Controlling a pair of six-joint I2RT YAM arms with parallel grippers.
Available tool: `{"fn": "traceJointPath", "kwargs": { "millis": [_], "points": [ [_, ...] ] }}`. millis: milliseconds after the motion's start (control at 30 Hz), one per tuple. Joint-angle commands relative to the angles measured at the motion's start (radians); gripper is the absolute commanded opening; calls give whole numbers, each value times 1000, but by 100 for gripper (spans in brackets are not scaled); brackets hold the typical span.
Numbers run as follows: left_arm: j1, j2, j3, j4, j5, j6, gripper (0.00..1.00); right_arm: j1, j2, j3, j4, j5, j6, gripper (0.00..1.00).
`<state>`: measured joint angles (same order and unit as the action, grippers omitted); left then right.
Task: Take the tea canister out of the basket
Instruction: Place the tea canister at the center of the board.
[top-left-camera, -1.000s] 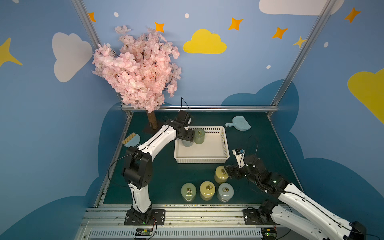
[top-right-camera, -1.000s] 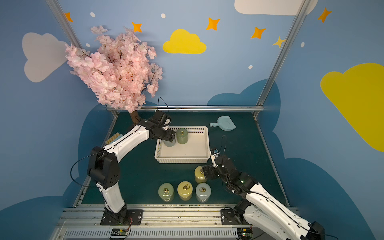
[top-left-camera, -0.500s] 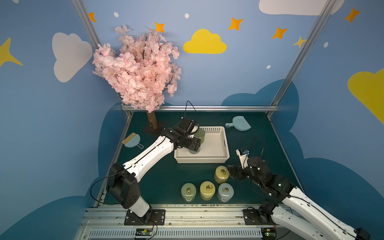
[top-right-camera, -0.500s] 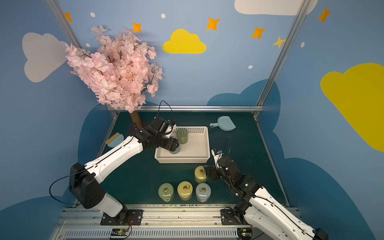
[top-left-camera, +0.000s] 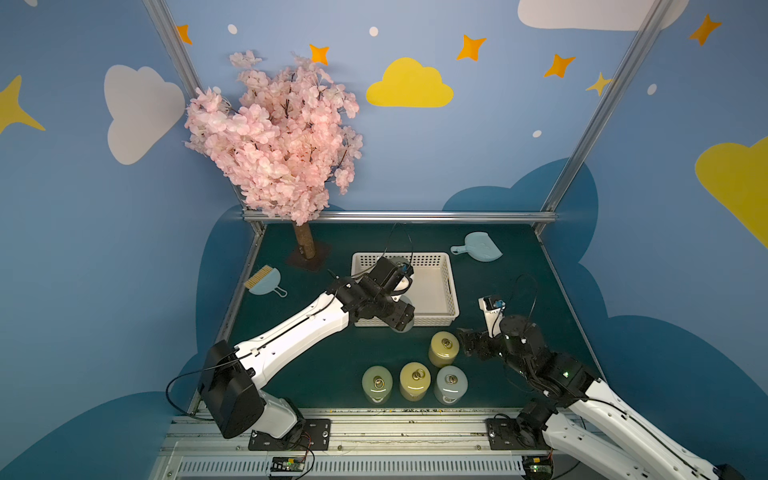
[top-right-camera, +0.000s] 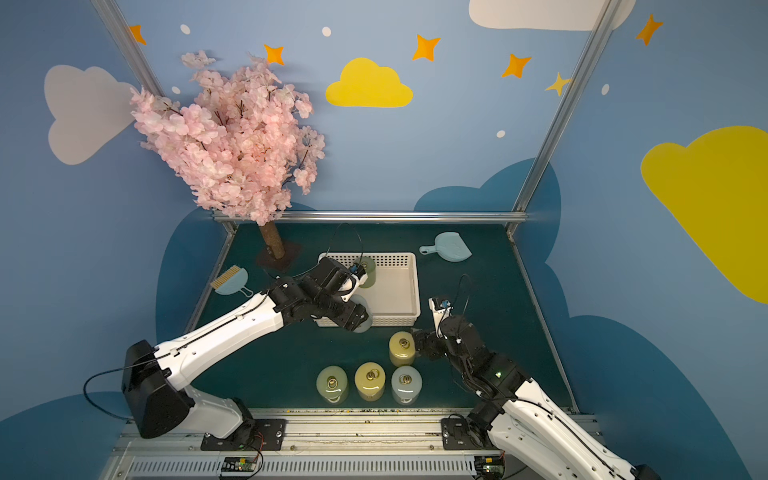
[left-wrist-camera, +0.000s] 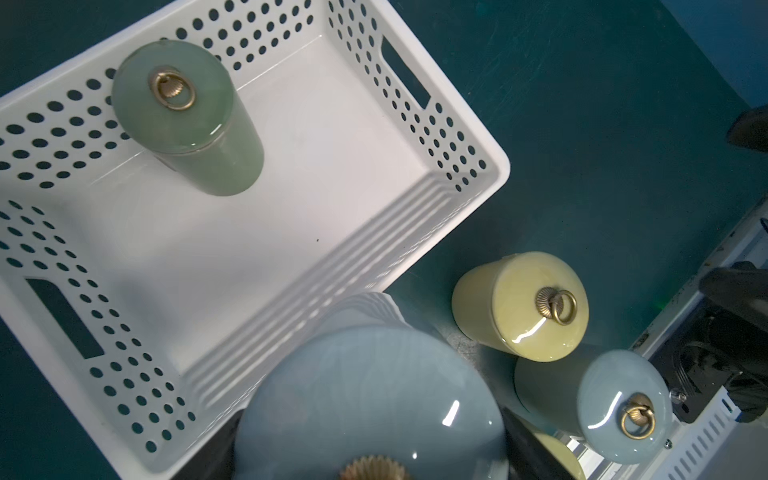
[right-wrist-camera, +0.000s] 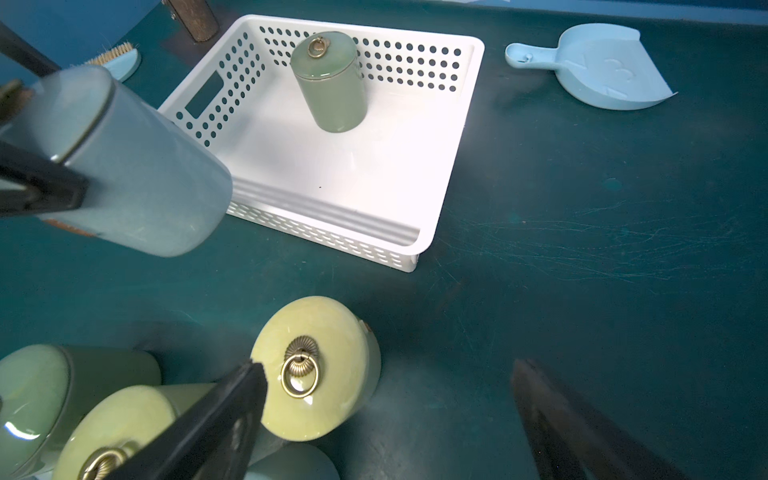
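Tea canister, blue-grey (right-wrist-camera: 145, 174): gripping it at the lid end with the left gripper (top-left-camera: 399, 316), holding it tilted in the air over the near wall of the basket (right-wrist-camera: 332, 237). Holding the right gripper (right-wrist-camera: 386, 370) spread wide and empty, just beside a yellow canister (right-wrist-camera: 316, 365) standing outside the basket. Seeing a green canister (right-wrist-camera: 332, 87) upright inside the basket, by the far wall.

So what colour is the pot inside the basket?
The canister is green; the right wrist view shows it best.
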<state>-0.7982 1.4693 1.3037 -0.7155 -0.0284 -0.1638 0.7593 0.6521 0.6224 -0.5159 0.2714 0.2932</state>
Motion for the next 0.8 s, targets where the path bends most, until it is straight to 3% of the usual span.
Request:
{"fn": "traceJointPath", "kwargs": {
  "millis": [0,400,767],
  "points": [
    [-28,-37,3,64,9,7,44,-5,-24,2,-21,30,18,99],
    [-114,-24,-74,111,-15,-12,44,-5,-55,-3,-39,34,27,98],
    [-135,-5,-103,138,-19,-16,43,-5,-55,-9,-38,32,31,98]
  ]
}}
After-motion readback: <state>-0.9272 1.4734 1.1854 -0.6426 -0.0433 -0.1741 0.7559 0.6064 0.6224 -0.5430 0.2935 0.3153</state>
